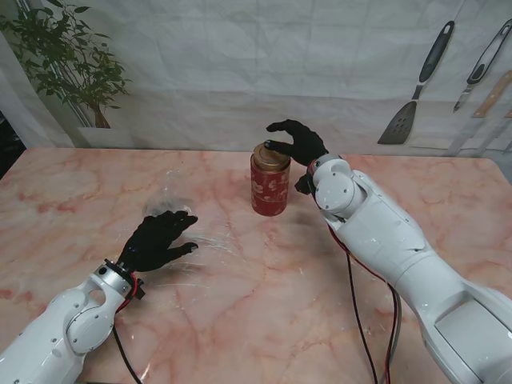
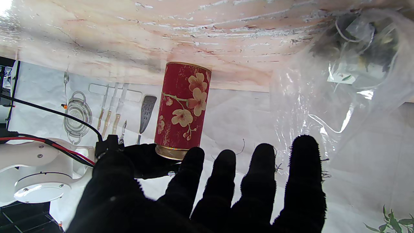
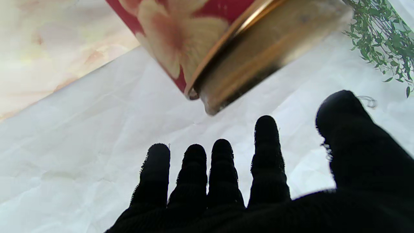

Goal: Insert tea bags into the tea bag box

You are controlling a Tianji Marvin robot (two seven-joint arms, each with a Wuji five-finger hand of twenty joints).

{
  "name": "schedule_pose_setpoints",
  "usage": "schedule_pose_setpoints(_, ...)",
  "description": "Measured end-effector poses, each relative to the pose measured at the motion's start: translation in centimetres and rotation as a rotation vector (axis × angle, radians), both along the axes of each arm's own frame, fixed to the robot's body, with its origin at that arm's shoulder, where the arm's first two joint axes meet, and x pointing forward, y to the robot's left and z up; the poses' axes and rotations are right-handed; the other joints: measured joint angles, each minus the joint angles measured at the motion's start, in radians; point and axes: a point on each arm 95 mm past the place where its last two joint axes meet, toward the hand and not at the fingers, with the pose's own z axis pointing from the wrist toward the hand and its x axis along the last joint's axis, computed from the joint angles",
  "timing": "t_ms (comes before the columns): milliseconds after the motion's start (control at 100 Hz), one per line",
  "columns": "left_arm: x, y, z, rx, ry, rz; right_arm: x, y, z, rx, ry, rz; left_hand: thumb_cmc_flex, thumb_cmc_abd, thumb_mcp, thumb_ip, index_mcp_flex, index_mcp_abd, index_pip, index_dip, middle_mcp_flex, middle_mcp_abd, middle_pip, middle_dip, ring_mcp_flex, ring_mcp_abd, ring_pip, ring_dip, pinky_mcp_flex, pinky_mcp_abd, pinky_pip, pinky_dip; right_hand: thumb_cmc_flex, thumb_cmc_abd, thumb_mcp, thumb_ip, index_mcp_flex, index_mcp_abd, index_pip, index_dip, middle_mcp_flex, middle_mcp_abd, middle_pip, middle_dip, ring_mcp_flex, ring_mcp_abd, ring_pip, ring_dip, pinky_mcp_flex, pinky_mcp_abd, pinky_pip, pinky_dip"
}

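Two hands at a red tin on the marble bench.
Stand view: the left hand (image 1: 160,240), nearest me, is held spread just in front of a clear plastic bag (image 1: 178,210), gripping nothing; the right hand (image 1: 298,142) hovers spread over the tea bag box (image 1: 270,182), upright mid-bench. Left wrist view: tea bags (image 2: 355,42) show inside the bag beyond the fingertips. Right wrist view: the box's gold lid (image 3: 258,48) lies just beyond open fingers.

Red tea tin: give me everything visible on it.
The red cylindrical tin with cream blossom print stands upright on the pink marble table, about mid-table, with a gold band at its top and a gold lid on. The right robot hand is at its top, fingers spread; contact is unclear. Finish looks metallic, slightly worn.
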Motion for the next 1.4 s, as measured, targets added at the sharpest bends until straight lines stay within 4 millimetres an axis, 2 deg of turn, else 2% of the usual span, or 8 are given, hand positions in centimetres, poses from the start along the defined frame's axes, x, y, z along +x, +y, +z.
schedule_pose_setpoints(220, 0.3, -0.1, 0.3, 0.003, -0.012, -0.006, -1.6, -2.1, 0.7, 0.018, -0.119, -0.069, 0.000, 0.000, 0.000, 0.000, 0.000, 0.000, 0.000, 0.000, 0.000, 0.000, 0.000, 0.000, 0.000, 0.000, 0.000, 0.000, 0.000, 0.000, 0.000, 0.000, 0.000, -0.004, 0.001, 0.000, 0.001, 0.000, 0.013, 0.008, 0.001, 0.000, 0.007, 0.000, 0.000, 0.000, 0.000, 0.000, 0.011, 0.000, -0.026, 0.000)
schedule_pose_setpoints(270, 0.4, -0.1, 0.4, 0.003, -0.017, -0.009, -2.2, -2.7, 0.9, 0.022, -0.129, -0.069, 0.000, 0.000, 0.000, 0.000, 0.000, 0.000, 0.000, 0.000, 0.000, -0.001, 0.000, 0.000, 0.000, 0.000, -0.001, 0.000, 0.000, 0.000, 0.000, 0.000, 0.000, -0.027, 0.003, 0.000, 0.001, 0.000, 0.013, 0.008, 0.001, 0.000, 0.014, 0.000, 0.000, -0.001, 0.000, 0.000, 0.011, 0.000, -0.030, 0.000)
schedule_pose_setpoints(600, 0.7, -0.4, 0.9, -0.022, -0.049, -0.022, -6.9, -7.4, 1.6, 0.052, -0.169, -0.087, -0.017, 0.000, -0.005, 0.000, 0.000, 0.000, 0.000, 0.000, 0.000, -0.002, -0.005, 0.000, 0.000, 0.000, -0.002, 0.000, -0.006, 0.010, 0.000, 0.000, -0.014, -0.027, 0.041, 0.000, 0.001, 0.000, 0.014, 0.008, 0.001, 0.000, 0.014, 0.000, 0.000, -0.016, 0.000, 0.000, 0.011, 0.000, -0.056, 0.000)
schedule_pose_setpoints(640, 0.8, -0.5, 1.0, -0.025, -0.052, -0.024, -7.5, -7.7, 1.4, 0.055, -0.177, -0.081, -0.035, 0.000, -0.010, 0.001, 0.000, -0.001, 0.000, 0.000, 0.000, -0.002, -0.007, 0.000, 0.000, 0.001, -0.002, 0.000, -0.007, 0.011, 0.000, 0.000, -0.014, -0.048, 0.042, 0.000, 0.001, 0.000, 0.014, 0.008, 0.001, 0.000, 0.014, 0.000, 0.000, -0.016, 0.000, -0.007, 0.010, -0.001, -0.074, 0.000)
schedule_pose_setpoints(810, 1.1, -0.5, 1.1, -0.028, -0.063, -0.023, -10.2, -9.6, 0.3, 0.025, -0.210, -0.091, -0.035, 0.000, -0.010, 0.001, 0.000, -0.001, 0.000, 0.000, 0.000, -0.002, -0.010, 0.000, 0.000, 0.001, -0.002, 0.000, -0.009, 0.013, 0.000, 0.000, -0.025, -0.064, 0.055, 0.000, 0.001, 0.000, 0.014, 0.008, 0.001, 0.000, 0.014, 0.000, 0.000, -0.016, 0.000, -0.010, 0.009, -0.001, -0.080, 0.000)
schedule_pose_setpoints(990, 1.3, -0.6, 1.1, -0.028, -0.068, -0.029, -13.0, -10.7, -0.7, 0.056, -0.206, -0.057, -0.056, 0.000, -0.004, 0.001, 0.000, -0.001, 0.001, 0.000, 0.001, -0.003, -0.011, 0.000, 0.000, 0.001, -0.002, 0.000, -0.011, 0.018, 0.000, 0.000, -0.025, -0.064, 0.056, 0.000, 0.001, 0.000, 0.014, 0.008, 0.001, 0.000, 0.014, 0.000, 0.000, -0.023, -0.001, -0.011, 0.005, -0.002, -0.098, 0.000)
schedule_pose_setpoints(1400, 1.8, -0.8, 1.2, -0.036, -0.086, -0.043, -17.1, -12.4, -4.2, 0.081, -0.178, -0.062, -0.070, 0.000, -0.008, 0.001, 0.000, -0.002, 0.001, 0.000, 0.002, -0.003, -0.015, 0.000, 0.000, 0.010, -0.003, 0.000, -0.015, 0.024, 0.000, 0.000, -0.025, -0.064, 0.052, 0.000, 0.001, 0.000, 0.010, 0.008, 0.001, -0.001, 0.014, 0.000, -0.002, -0.030, -0.015, -0.021, -0.010, -0.004, -0.126, 0.000)
